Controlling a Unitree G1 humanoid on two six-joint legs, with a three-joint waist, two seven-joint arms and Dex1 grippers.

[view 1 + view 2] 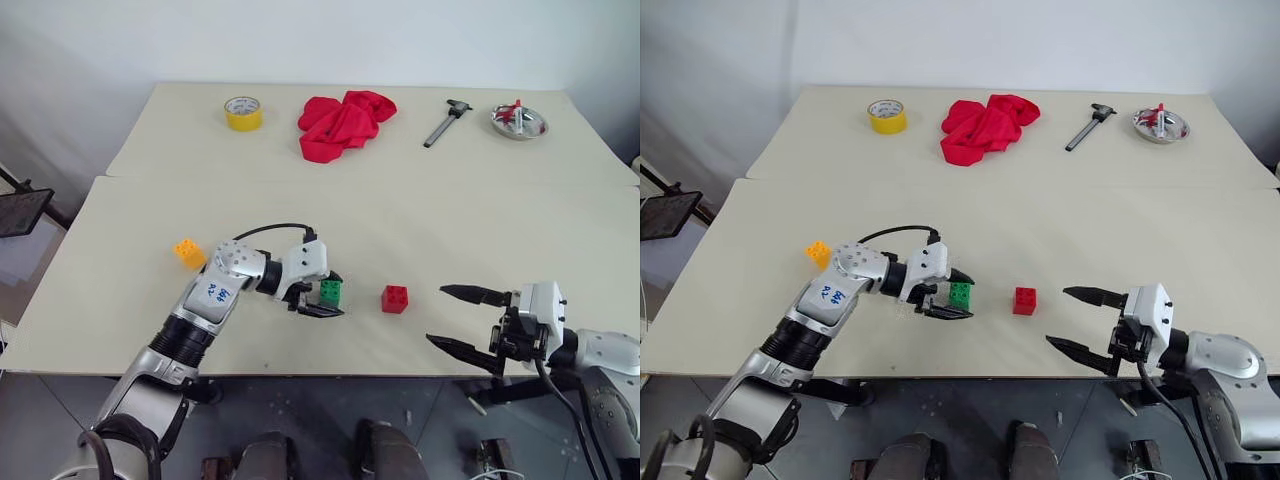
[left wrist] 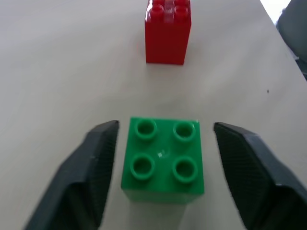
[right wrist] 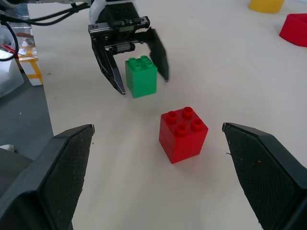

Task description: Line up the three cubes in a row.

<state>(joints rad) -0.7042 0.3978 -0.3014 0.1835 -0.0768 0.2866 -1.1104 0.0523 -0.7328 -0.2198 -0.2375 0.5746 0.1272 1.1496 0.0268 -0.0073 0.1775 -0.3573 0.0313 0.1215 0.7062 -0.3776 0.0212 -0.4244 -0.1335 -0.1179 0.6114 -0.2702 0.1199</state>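
The green cube (image 1: 331, 292) stands upright on the table near its front edge, between the fingers of my left gripper (image 1: 327, 295). In the left wrist view a gap shows on each side of the green cube (image 2: 163, 158), so the gripper is open around it without gripping. The red cube (image 1: 394, 299) sits a short way to the right of it, apart from both grippers. The orange-yellow cube (image 1: 189, 252) lies farther left, behind my left forearm. My right gripper (image 1: 438, 314) hovers wide open to the right of the red cube (image 3: 183, 134), holding nothing.
On the far table lie a yellow tape roll (image 1: 243, 113), a crumpled red cloth (image 1: 345, 123), a dark-handled tool (image 1: 446, 122) and a metal bowl (image 1: 518, 121). A seam (image 1: 400, 182) joins the two tables. The front edge (image 1: 350, 374) runs just below the cubes.
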